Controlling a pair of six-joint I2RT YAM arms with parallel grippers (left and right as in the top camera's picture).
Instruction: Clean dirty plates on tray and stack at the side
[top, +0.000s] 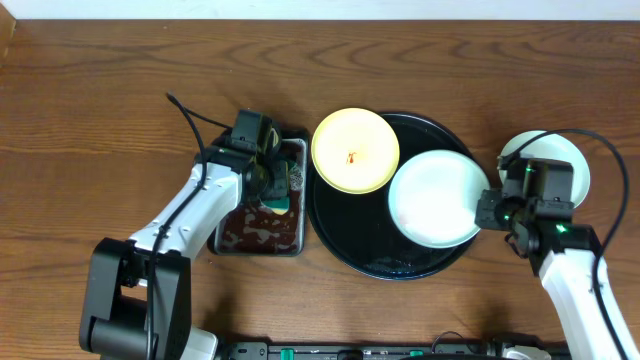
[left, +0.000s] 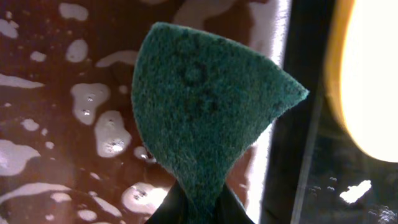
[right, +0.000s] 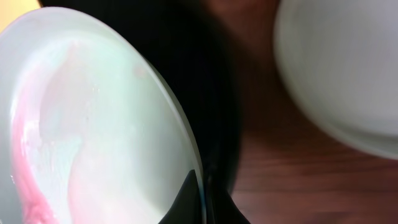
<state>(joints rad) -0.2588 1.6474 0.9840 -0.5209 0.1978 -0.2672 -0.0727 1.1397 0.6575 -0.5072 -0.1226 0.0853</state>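
The red-smeared pale yellow round plate (top: 355, 150) lies just right of the left end effector (top: 268, 180), which grips a green scouring pad (left: 205, 112).

Overhead looks evenly lit and sharp to me, soft shadows, faint sheen on the tray (top: 340, 230). Left wrist: sponge (left: 205, 118) crisp, yellow plate (left: 373, 74) blown out. Right wrist blurred in the background, mint plate (right: 93, 112) fairly sharp.

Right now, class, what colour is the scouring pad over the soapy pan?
The scouring pad is dark green; left wrist view.
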